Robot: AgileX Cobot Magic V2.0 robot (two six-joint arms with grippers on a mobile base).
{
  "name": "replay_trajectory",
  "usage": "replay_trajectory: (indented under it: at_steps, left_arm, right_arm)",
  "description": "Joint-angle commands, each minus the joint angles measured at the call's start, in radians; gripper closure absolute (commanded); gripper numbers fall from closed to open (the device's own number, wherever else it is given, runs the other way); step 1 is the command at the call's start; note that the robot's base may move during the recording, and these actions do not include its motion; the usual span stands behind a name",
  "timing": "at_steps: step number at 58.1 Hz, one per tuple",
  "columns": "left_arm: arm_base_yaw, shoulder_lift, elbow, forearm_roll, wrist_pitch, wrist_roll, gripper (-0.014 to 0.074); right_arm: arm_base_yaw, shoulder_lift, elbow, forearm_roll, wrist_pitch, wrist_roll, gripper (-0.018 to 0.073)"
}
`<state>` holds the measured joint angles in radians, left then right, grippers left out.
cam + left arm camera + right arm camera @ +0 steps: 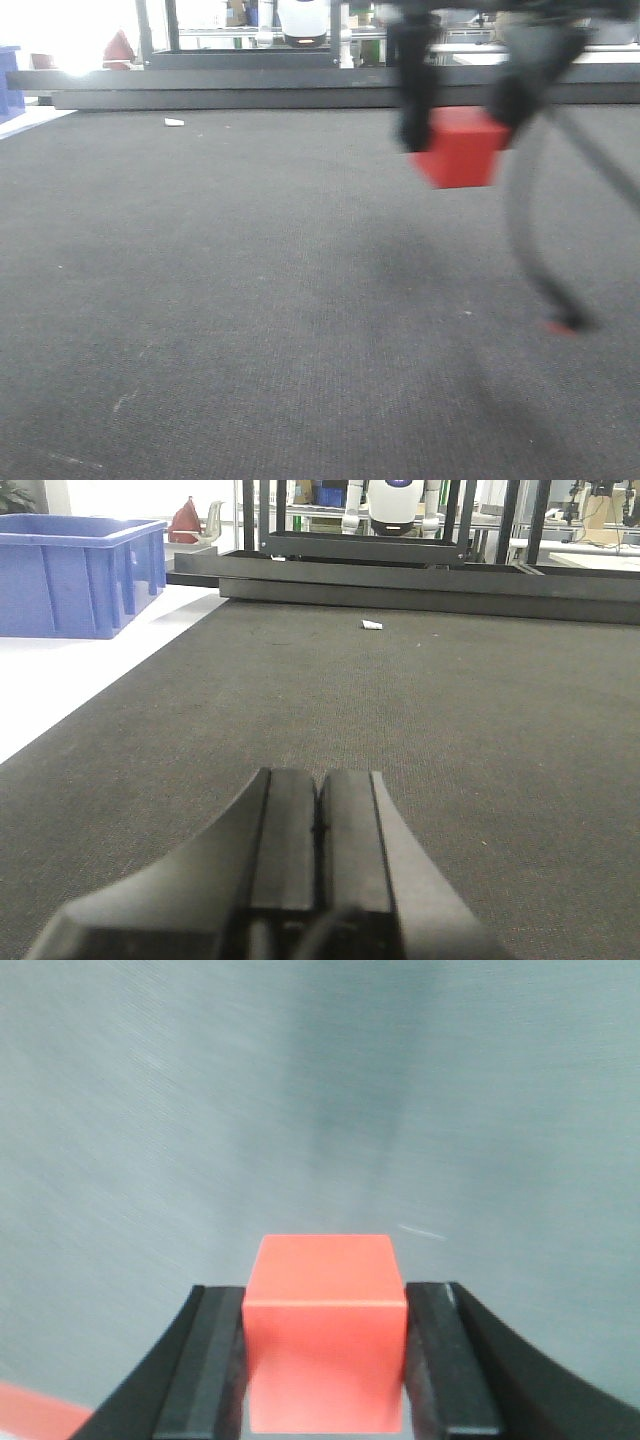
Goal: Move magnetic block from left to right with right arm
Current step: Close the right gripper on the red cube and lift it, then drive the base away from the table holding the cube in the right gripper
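right gripper [326, 1305]: clamped on magnetic block [325, 1360]
magnetic block: held clear above mat [250, 300]
left gripper [319, 820]: fingers pressed together, low over mat

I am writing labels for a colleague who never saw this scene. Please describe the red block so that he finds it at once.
Find the dark grey mat; over its right part hangs the right pincer. Between its black fingers sits the magnetic block. It is the only red cube, plain and sharp-edged, and nothing else is held.
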<state>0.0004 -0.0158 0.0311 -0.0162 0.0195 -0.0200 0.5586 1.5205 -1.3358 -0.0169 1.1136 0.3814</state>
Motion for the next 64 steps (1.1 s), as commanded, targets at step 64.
replay_trajectory:
  at_steps: [64]
  left_arm:
    - [-0.003,-0.009,0.01,-0.006,-0.085,-0.001,0.0713]
  right_arm:
    - [-0.521,-1.096,0.893,0.119,-1.007,-0.508,0.0284]
